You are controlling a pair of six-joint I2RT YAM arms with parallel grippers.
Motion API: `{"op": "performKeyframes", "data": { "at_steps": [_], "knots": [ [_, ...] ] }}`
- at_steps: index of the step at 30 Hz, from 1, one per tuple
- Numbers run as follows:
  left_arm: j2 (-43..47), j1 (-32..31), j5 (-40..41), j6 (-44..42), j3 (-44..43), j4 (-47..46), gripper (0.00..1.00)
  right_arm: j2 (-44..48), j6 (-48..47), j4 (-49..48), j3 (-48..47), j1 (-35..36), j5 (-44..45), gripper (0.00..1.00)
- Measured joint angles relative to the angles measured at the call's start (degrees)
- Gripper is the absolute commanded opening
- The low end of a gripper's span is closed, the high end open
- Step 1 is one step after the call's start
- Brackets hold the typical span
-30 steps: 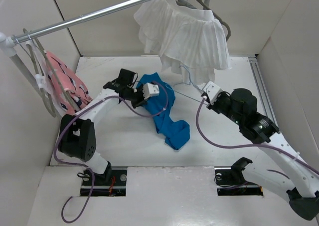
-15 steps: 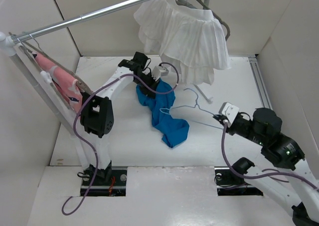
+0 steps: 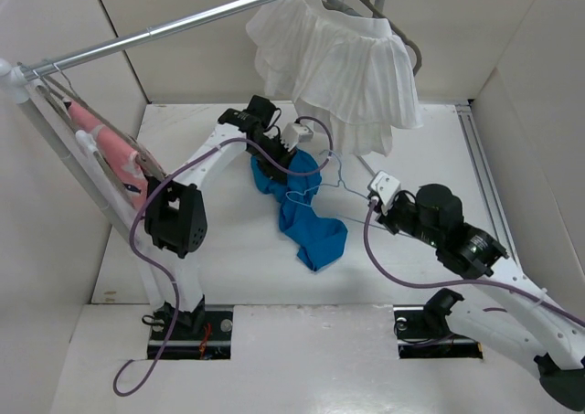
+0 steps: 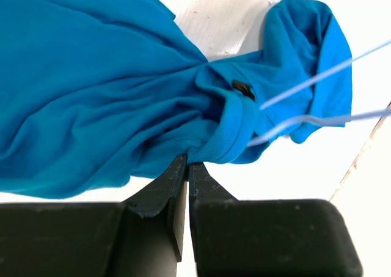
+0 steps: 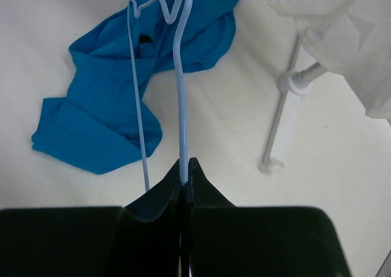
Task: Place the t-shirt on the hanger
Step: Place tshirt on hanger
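The blue t-shirt (image 3: 306, 217) lies crumpled on the white table, with its upper end lifted. My left gripper (image 3: 277, 164) is shut on the ribbed collar edge; in the left wrist view the gripper (image 4: 187, 164) pinches the t-shirt (image 4: 91, 106). My right gripper (image 3: 373, 206) is shut on one arm of the thin pale-blue hanger (image 3: 352, 189). In the right wrist view the gripper (image 5: 185, 166) holds the hanger (image 5: 181, 99), which points away over the t-shirt (image 5: 104, 124). The hanger's wires (image 4: 305, 81) cross the collar area.
A metal rail (image 3: 183, 19) spans the back. A white pleated garment (image 3: 338, 62) hangs from it at the right, and a pink garment (image 3: 114, 153) at the left. A white rack post foot (image 5: 272, 164) stands near the hanger. Walls enclose the table.
My left arm rose and swung back, lifting the t-shirt's collar. My right arm pulled back, then moved left, bringing the hanger's far end over the t-shirt by the left gripper.
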State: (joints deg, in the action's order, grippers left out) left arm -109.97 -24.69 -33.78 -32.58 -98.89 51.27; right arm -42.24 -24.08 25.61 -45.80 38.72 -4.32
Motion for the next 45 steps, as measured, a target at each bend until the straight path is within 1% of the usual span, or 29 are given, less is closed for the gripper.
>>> {"op": "performKeyframes", "data": {
  "at_steps": [7,11,15,25,30,33,36,45],
  "knots": [
    [0.8,-0.3,1.1,-3.1,-0.3,3.1,0.00,-2.6,1.0,-3.8,0.0,0.8,4.9,0.00],
    [0.8,-0.9,0.9,-5.5,-3.3,7.1,0.00,-4.0,1.0,-5.1,0.0,0.8,5.9,0.00],
    [1.0,-1.6,0.2,-6.9,-7.6,9.1,0.00,-4.2,1.0,-4.9,-0.3,1.1,8.2,0.00],
    [1.5,-2.3,1.7,-7.8,-9.0,11.2,0.00,-3.3,0.7,0.0,-7.7,5.9,21.4,0.00],
    [1.5,-2.3,2.4,-7.0,-12.7,11.3,0.00,-4.1,-0.2,-0.2,-8.2,8.0,24.7,0.00],
    [1.2,-2.3,1.9,-6.8,-14.5,11.4,0.00,-5.8,-1.3,-1.7,-8.1,8.7,24.6,0.00],
    [1.1,-2.3,1.0,-6.6,-15.3,11.0,0.00,-7.0,-3.7,-5.7,-6.8,8.9,23.3,0.00],
    [1.1,-4.3,-1.8,-8.6,-15.5,10.5,0.00,-5.9,-9.7,-21.1,6.3,8.4,16.3,0.00]
  ]
}}
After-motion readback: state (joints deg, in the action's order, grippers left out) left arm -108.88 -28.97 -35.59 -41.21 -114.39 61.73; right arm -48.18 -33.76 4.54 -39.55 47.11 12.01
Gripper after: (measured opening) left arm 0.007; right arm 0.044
